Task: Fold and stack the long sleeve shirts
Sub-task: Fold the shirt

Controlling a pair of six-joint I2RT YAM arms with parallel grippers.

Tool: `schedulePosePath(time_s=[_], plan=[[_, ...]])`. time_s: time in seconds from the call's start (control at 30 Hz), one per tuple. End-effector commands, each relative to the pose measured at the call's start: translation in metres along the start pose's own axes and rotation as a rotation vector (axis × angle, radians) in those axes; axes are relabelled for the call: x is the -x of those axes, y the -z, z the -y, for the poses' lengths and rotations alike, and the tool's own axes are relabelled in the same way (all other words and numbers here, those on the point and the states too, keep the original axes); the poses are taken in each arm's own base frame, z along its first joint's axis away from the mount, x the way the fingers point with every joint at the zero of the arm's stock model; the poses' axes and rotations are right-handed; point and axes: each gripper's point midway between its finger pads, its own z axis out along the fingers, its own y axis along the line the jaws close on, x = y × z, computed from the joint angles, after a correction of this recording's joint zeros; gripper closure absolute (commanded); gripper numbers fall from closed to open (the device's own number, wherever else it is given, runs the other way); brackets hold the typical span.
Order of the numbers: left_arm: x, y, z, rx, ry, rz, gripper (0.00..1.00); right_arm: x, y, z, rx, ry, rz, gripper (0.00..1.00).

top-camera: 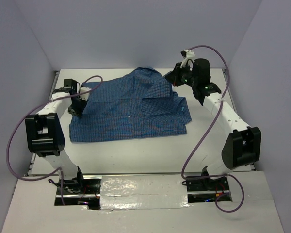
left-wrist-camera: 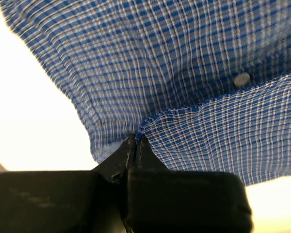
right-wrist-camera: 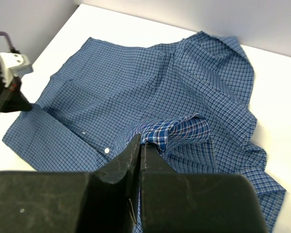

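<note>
The blue checked shirt [top-camera: 131,109] lies spread and rumpled on the white surface [top-camera: 136,155]. My left claw [left-wrist-camera: 136,144] is clenched on a stitched edge at the shirt's left side, near a small white button [left-wrist-camera: 241,79]. My right claw [right-wrist-camera: 140,145] is clenched on a fold raised at the shirt's far right corner.

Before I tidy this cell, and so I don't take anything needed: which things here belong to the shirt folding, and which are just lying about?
Part of the job:
blue checked shirt
left gripper, pinching the shirt's edge
right gripper, pinching a fold of it
purple cables
white table

Not part of it:
silvery sheet between the arm bases
</note>
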Motion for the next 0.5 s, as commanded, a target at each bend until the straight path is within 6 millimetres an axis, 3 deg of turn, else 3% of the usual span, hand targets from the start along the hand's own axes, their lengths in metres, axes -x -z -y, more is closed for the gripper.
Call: schedulePosePath(time_s=[0.0, 0.13, 0.27, 0.47], plan=[[-0.007, 0.030, -0.010, 0.079, 0.022, 0.025, 1.00, 0.033, 0.022, -0.016, 0.002, 0.071, 0.096, 1.00], [-0.019, 0.039, -0.013, 0.113, 0.047, 0.036, 1.00, 0.045, 0.026, -0.025, 0.033, 0.072, 0.132, 1.00], [-0.033, 0.032, -0.019, 0.129, 0.091, 0.012, 1.00, 0.059, 0.021, -0.030, 0.060, 0.074, 0.164, 1.00], [-0.033, 0.018, -0.015, 0.093, 0.118, 0.009, 1.00, 0.053, -0.008, -0.034, 0.097, 0.075, 0.128, 1.00]])
